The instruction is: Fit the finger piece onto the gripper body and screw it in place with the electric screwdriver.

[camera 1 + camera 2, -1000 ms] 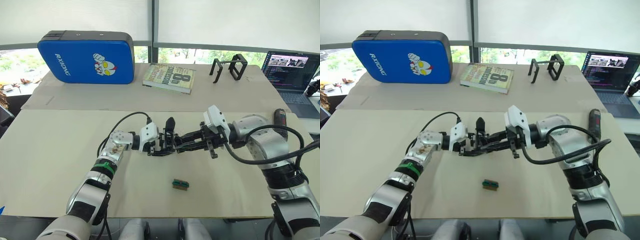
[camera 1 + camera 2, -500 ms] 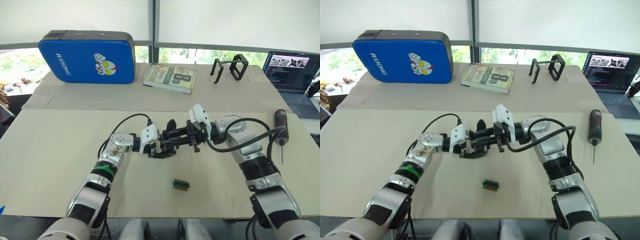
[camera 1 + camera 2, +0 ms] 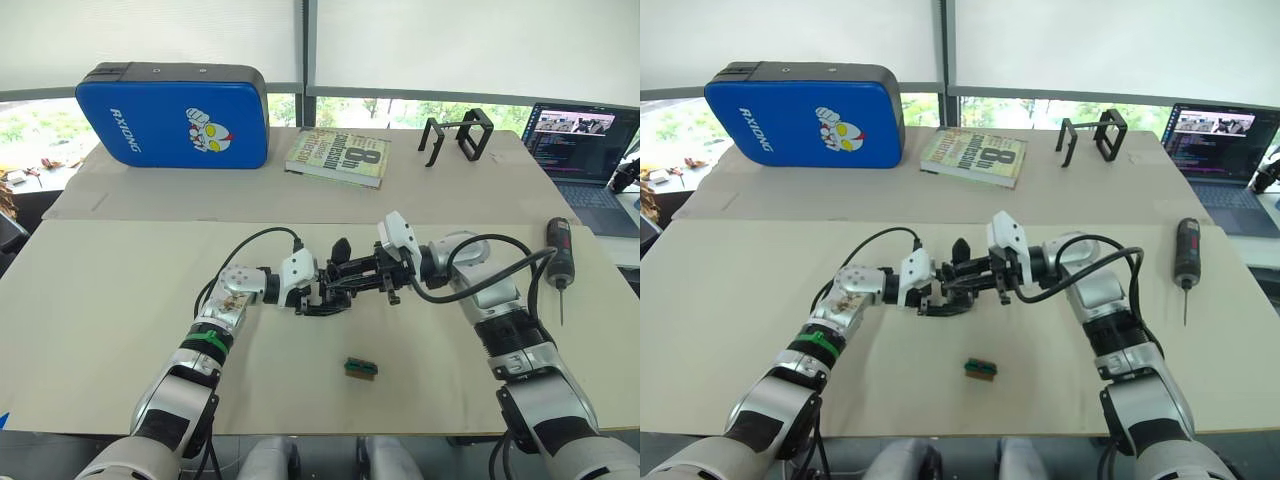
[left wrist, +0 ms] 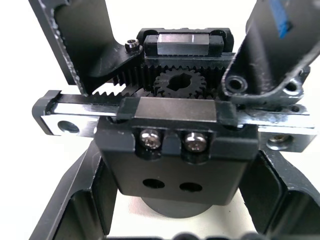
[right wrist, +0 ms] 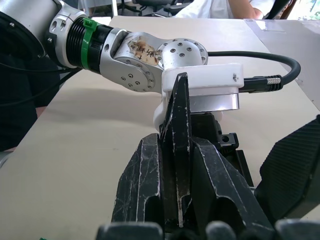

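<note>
My left gripper [image 3: 316, 298] is shut on the gripper body [image 4: 177, 145], a black block with a toothed rack, a gear and two screws. It is held just above the table, and one pointed finger [image 3: 341, 250] of it sticks up. From the right, my right gripper [image 3: 352, 281] meets the body and is shut on the finger piece [image 5: 180, 130], a black wedge clamped between its fingers [image 5: 140, 185]. I cannot tell whether the piece touches the body. The electric screwdriver [image 3: 558, 252] lies on the table at the far right, apart from both grippers.
A small green and brown part [image 3: 361, 369] lies near the table's front edge, below the grippers. At the back stand a blue case [image 3: 175, 112], a book [image 3: 340, 155] and a black wire-frame stand [image 3: 460, 135]. An open laptop [image 3: 585, 150] sits at the back right.
My right arm has swung left and brought its gripper up against the gripper body. The screwdriver, earlier partly behind that arm, now lies in full view. The left gripper has stayed put.
</note>
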`<state>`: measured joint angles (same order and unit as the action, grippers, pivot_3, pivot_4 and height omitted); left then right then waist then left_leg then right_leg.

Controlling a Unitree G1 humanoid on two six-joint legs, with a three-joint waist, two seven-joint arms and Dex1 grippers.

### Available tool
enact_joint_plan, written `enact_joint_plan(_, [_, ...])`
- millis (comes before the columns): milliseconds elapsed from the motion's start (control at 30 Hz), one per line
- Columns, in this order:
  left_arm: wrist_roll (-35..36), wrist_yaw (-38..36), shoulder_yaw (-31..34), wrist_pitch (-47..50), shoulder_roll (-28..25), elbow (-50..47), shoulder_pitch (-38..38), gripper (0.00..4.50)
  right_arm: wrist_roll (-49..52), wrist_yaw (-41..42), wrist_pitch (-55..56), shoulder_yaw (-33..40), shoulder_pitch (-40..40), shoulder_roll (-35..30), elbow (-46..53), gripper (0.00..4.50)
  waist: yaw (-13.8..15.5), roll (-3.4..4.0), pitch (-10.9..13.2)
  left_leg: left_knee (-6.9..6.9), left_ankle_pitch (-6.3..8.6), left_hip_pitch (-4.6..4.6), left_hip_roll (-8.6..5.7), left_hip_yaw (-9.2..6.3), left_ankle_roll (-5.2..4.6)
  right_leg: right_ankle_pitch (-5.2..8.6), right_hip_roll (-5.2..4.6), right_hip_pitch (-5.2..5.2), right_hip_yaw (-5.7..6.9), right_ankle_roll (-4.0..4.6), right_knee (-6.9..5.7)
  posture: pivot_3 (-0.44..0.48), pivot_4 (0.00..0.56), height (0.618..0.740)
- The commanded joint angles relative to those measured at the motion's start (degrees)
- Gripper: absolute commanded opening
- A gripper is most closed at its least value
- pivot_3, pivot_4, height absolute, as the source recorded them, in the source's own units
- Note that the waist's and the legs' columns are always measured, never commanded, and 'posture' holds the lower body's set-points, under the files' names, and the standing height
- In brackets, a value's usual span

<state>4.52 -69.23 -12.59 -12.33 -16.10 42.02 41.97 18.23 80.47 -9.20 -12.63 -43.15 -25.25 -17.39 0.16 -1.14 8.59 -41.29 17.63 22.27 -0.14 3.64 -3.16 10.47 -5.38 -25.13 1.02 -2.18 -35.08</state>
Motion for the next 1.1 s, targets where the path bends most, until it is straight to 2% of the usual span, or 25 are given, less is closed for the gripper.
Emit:
enact_joint_plan(33, [-0.8, 0.2, -0.5, -0.2, 0.3, -0.4, 0.3, 2.80, 1.1, -0.4, -2.0, 1.1, 0.4, -0.3, 2.5, 0.34, 0.0, 0.00, 0.0, 0.00, 0.00, 0.00, 0.00, 0.00, 0.00, 0.00, 0.00, 0.00, 0.00, 0.00, 0.00, 0.000, 0.150, 0.740])
enact_joint_plan(367, [-0.9, 0.4, -0.5, -0.3, 0.6, -0.1, 0.6, 2.80, 0.6, -1.1, -3.0, 0.4, 2.3, -0.5, 5.0, 0.34, 0.1, 0.00, 0.0, 0.00, 0.00, 0.01, -0.01, 0.00, 0.00, 0.00, -0.01, 0.00, 0.00, 0.00, 0.01, 0.000, 0.150, 0.740])
enact_joint_plan(567, [-0.8, 0.3, -0.4, -0.1, 0.4, -0.5, 0.4, 2.80, -2.4, -3.8, -2.0, 0.3, 0.7, -0.1, -2.4, 0.34, 0.0, 0.00, 0.0, -0.01, 0.01, -0.06, -0.01, 0.00, -0.02, -0.01, -0.02, 0.05, -0.02, 0.01, 0.01, 0.000, 0.150, 0.740])
enact_joint_plan(800, [-1.0, 0.6, -0.4, 0.0, 0.2, -0.8, 0.2, 2.80, -2.3, -2.8, -3.5, -0.3, 0.2, -0.3, -5.2, 0.34, 0.0, 0.00, 0.0, -0.02, 0.00, -0.23, 0.01, 0.00, -0.01, -0.07, -0.03, 0.09, -0.05, 0.11, -0.02, 0.000, 0.150, 0.740])
enact_joint_plan(1100, [-1.2, 0.8, -0.2, -0.3, -0.1, -0.9, -0.2, 2.80, -3.8, -2.8, 4.7, -0.4, 5.1, -0.3, -8.0, 0.34, 0.1, 0.01, 0.0, -0.01, 0.00, -0.35, 0.01, 0.00, 0.00, -0.08, -0.04, 0.20, -0.08, 0.12, 0.00, 0.000, 0.150, 0.740])
